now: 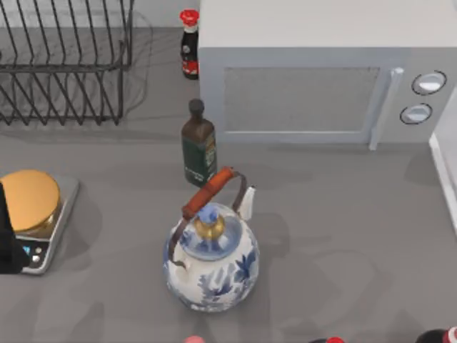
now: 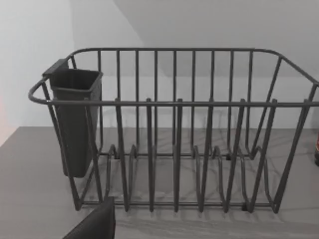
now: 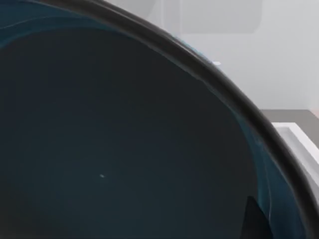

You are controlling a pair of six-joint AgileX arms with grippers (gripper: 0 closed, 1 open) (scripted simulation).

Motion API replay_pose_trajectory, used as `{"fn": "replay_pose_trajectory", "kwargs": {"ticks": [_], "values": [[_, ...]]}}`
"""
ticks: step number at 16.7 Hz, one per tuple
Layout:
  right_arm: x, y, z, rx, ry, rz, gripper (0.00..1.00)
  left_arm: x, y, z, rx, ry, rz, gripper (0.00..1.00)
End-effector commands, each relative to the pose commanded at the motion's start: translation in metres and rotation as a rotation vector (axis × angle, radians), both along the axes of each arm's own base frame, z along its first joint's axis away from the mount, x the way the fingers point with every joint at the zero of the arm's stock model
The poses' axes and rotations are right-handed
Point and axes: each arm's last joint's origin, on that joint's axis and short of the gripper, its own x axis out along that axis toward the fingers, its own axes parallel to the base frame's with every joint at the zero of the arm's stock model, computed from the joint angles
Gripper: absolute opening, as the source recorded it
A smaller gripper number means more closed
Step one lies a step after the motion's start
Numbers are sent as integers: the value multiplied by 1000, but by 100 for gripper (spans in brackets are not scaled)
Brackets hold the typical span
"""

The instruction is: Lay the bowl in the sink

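Note:
The bowl [image 3: 124,149], glazed teal-blue inside with a dark rim, sits right in front of the right wrist camera. My right gripper [image 3: 255,223] is shut on it, and one dark fingertip [image 3: 253,219] lies against the bowl's inner wall. Past the rim, the white edge of the sink [image 3: 299,144] runs along the grey counter. In the top view that sink edge [image 1: 446,171] lies at the far right. My left gripper [image 1: 7,243] stays parked at the left edge of the table, facing the dish rack [image 2: 174,129].
A blue-and-white teapot [image 1: 212,261] stands mid-table with a dark green bottle [image 1: 198,146] behind it. A microwave [image 1: 321,71] fills the back right and a red-capped bottle [image 1: 189,44] stands beside it. A scale with a golden disc [image 1: 30,207] sits at left, with the wire rack [image 1: 64,61] behind it.

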Motion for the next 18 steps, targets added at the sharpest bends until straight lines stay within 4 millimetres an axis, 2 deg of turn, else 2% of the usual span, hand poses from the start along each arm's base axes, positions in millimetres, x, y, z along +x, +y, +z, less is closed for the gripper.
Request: {"fn": "replay_pose_trajectory", "kwargs": {"ticks": [12,18], "values": [[0,0,0,0,0,0,98,0,0,0,0,0,0,100],[0,0,0,0,0,0,100,0,0,0,0,0,0,100]]}}
